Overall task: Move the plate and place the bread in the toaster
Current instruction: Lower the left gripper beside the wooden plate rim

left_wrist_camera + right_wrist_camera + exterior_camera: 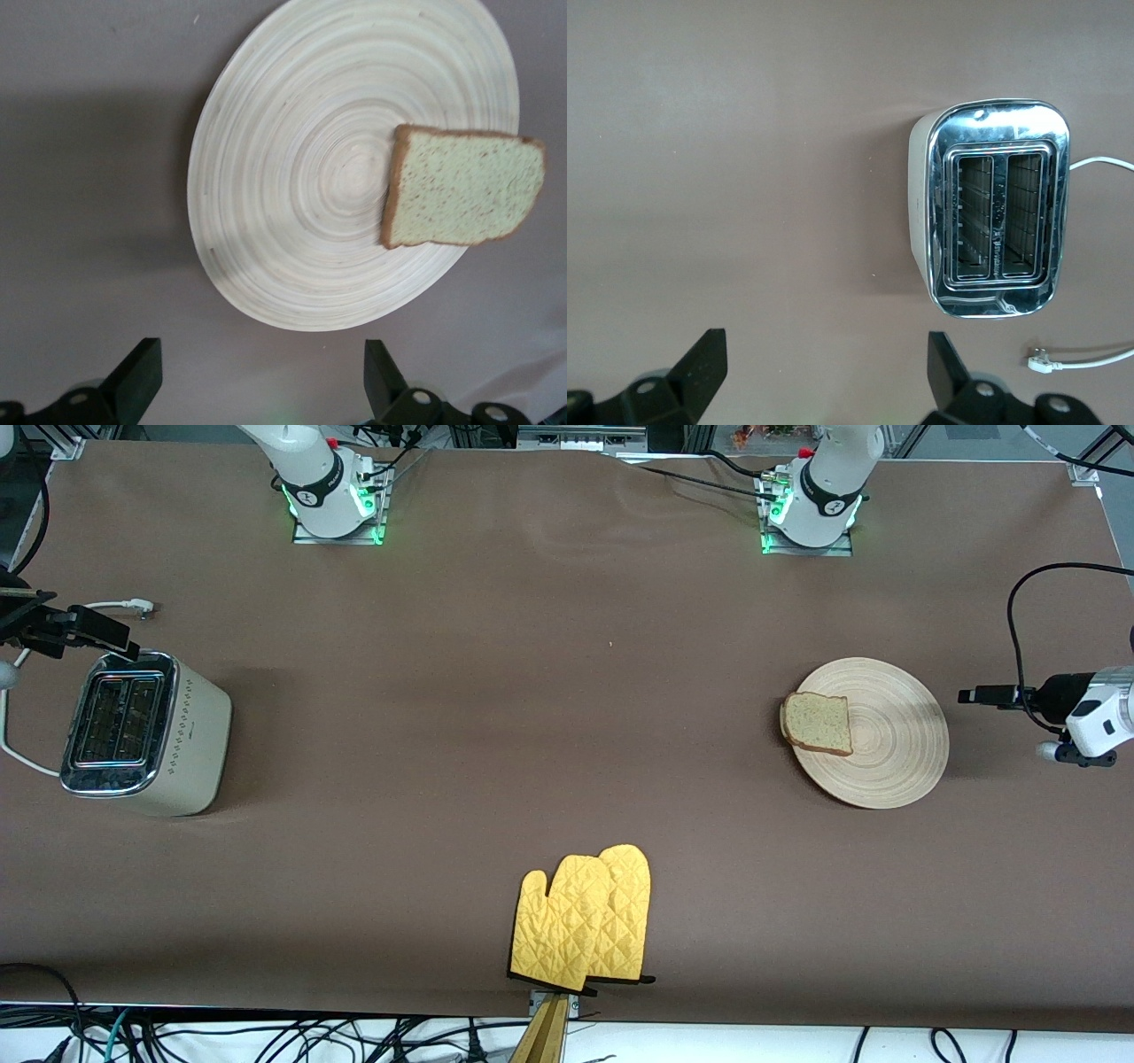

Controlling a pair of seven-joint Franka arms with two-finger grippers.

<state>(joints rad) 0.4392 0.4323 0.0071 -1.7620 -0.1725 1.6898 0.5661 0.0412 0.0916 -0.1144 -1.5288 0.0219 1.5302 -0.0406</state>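
- The left claw [257, 390] is hanging with its fingers spread apart and nothing between them, just beside the round, flat, light wooden plate [890, 744] at the left arm's end of the brown counter [532, 717].
- The right claw [819, 385] is hovering by the cream-beige two-slot toaster with a shiny chrome top [142, 731] at the right arm's end, fingers likewise apart and empty.
- Neither part of the task looks started: the plate is sitting well apart from the toaster.
- The plate is carrying one thing, the square slice of light-brown speckled bread with a darker crust [817, 724], which is lying flat with one side overhanging the rim toward the right arm's end.
- Both toaster slots are showing only their wire guides; no bread is inside. Its white cord [1090, 354] is trailing loose on the counter, unplugged.
- For moving the plate, the left claw should probably be pinching the bare rim nearest it, away from the slice, and keeping the plate level, since the overhanging bread could slide off with any tilt or jerk.
- Sliding the plate low across the counter looks safer than lifting it high.
- A pair of yellow quilted oven mitts [585, 921] is lying at the counter edge nearest the front camera, clear of a straight path between plate and toaster.
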